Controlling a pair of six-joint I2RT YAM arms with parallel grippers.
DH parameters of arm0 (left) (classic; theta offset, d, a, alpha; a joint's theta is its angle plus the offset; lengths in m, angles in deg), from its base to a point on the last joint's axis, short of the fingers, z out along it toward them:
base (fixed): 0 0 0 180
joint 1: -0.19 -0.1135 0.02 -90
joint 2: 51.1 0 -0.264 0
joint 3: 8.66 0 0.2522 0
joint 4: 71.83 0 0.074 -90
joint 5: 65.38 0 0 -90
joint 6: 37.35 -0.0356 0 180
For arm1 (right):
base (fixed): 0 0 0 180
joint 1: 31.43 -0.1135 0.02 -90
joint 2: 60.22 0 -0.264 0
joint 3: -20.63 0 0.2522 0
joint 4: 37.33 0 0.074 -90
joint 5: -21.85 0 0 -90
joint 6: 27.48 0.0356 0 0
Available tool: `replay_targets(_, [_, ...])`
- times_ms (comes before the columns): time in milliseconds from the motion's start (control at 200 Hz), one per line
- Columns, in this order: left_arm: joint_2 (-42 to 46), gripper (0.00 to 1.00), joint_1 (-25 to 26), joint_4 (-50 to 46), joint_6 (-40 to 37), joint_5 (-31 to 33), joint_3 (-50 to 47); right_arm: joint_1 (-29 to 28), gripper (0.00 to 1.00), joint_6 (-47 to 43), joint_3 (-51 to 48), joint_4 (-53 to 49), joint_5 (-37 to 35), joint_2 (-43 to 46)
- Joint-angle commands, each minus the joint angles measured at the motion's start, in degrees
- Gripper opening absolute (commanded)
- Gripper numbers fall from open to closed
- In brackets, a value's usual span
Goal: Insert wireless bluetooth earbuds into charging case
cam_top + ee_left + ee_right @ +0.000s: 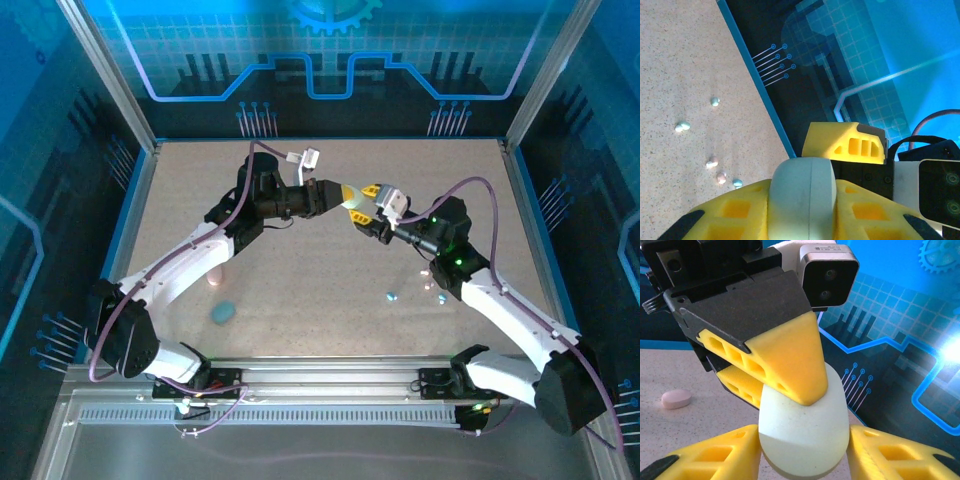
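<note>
Top view: the left end effector [348, 199] is clamping the whitish charging case [357, 209] in mid-air over the tabletop [300, 262]. The right end effector [368, 208] is meeting it nose to nose. The earbuds [390, 296] are lying loose well apart from it, near the right arm. A pink case [215, 279] and a blue case [222, 312] are sitting by the left arm.

Left wrist view: the case is showing a shut seam, so no bud is sitting inside it. Pale blue and pink buds [715, 101] are scattered on the tabletop below.

Right wrist view: the right fingers [715, 457] are flanking the case at a narrow gap, though it is unclear whether they are pressing on it. The risk is that both end effectors are squeezing one smooth, rounded shell. It is likely to squirt out and drop, or the lid may be getting pinned shut.
</note>
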Motion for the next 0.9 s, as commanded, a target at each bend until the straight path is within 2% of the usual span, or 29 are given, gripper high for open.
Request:
replay_targets(0, [2.04, 0.27, 0.01, 1.58, 0.35, -2.52, 1.53, 0.49, 0.43, 0.67, 2.52, 1.27, 0.88, -0.4])
replay_targets(195, [2.27, 0.3, 0.03, 2.26, -0.21, -2.61, 1.47, 0.86, 0.4, 0.55, 3.64, -1.83, 1.89, -0.57])
replay_targets(235, [2.42, 0.34, -0.01, 2.51, -0.73, -2.61, 1.25, 1.07, 0.39, 1.12, 3.99, -2.6, 2.98, -0.47])
replay_targets(280, [2.78, 0.43, -0.02, 2.49, -1.59, -2.4, 1.12, 1.7, 0.38, 2.24, 4.92, -4.31, 4.99, -0.59])
replay_targets(355, [3.61, 0.5, 0.06, 2.31, -4.47, -2.04, 0.78, 3.11, 0.38, 4.64, 7.09, -8.15, 10.28, -1.15])
replay_targets(440, [5.09, 0.61, 0.04, 0.05, -11.16, -1.07, 0.77, 4.62, 0.37, 7.09, 10.58, -13.84, 16.73, -1.95])
replay_targets(555, [7.97, 0.69, 0.01, -0.76, -23.59, 0.47, -1.86, 6.25, 0.37, 9.24, 14.43, -20.21, 24.33, -3.3])
replay_targets(710, [12.17, 0.73, 0.05, 4.69, -38.75, 2.61, -8.84, 7.87, 0.37, 10.39, 19.13, -26.62, 32.14, -5.25])
replay_targets(820, [13.27, 0.73, 0.01, 11.23, -47.63, -3.07, -13.14, 8.38, 0.38, 8.48, 22.28, -32.3, 35.0, -6.92])
replay_targets(890, [13.26, 0.72, 0.04, 13.43, -49.39, -4.8, -14.51, 8.59, 0.38, 7.29, 24.23, -35.38, 36.95, -8.05])
